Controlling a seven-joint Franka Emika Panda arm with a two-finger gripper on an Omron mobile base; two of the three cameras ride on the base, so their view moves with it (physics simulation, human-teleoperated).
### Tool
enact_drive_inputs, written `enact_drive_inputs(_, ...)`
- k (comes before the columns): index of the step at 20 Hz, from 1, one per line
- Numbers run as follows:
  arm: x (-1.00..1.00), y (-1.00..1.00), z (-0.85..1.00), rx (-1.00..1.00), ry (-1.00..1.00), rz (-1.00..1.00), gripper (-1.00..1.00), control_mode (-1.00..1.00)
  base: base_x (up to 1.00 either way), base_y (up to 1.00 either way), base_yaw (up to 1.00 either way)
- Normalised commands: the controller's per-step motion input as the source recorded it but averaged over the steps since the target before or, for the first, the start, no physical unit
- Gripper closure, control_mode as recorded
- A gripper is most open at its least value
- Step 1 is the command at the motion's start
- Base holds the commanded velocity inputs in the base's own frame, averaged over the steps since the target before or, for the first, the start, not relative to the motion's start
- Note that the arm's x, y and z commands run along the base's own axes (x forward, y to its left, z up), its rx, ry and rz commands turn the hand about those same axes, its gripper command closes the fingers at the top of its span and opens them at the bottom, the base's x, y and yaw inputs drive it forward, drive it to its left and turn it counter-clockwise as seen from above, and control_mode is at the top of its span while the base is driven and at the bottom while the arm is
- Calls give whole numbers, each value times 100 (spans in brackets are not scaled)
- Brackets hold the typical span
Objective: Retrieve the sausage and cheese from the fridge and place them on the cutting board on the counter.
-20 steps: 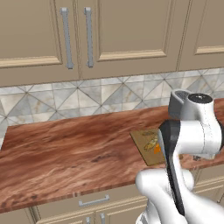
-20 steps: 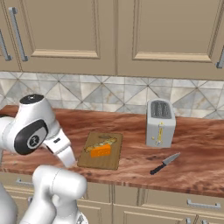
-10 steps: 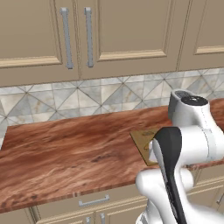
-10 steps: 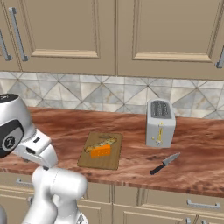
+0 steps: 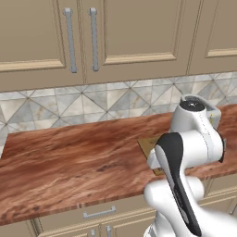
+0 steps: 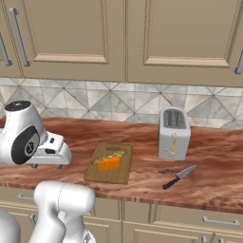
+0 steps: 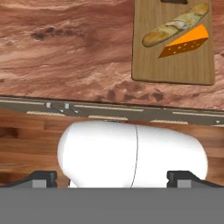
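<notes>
On the reddish bench [image 6: 142, 180], the pincer [image 7: 111, 177] hangs released and empty, off the cutting board's [image 6: 110, 163] left side, out over the front edge. The board lies near that edge, carrying the orange cheese [image 6: 109, 163] close to a pale elongated loaf-like piece [image 6: 110, 155] behind it. Open bench separates the board from the toaster [image 6: 173, 133] to its right; a knife [image 6: 179, 177] lies in front of the toaster, near the front edge.
</notes>
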Motion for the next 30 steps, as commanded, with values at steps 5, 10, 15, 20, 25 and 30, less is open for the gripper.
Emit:
enact_drive_inputs(5,-42,-2,-42,-1,-25,10,-100,-100,0,0,0)
enact_drive_inputs(10,-3,0,-4,-1,0,0,-100,-100,0,0,0)
enact_drive_inputs(15,0,0,0,0,0,0,-100,-100,0,0,0)
enact_drive_inputs(20,0,0,0,0,0,0,-100,-100,0,0,0)
enact_drive_inputs(25,0,0,0,0,0,0,-100,100,0,0,0)
enact_drive_inputs(30,0,0,0,0,0,0,-100,100,0,0,0)
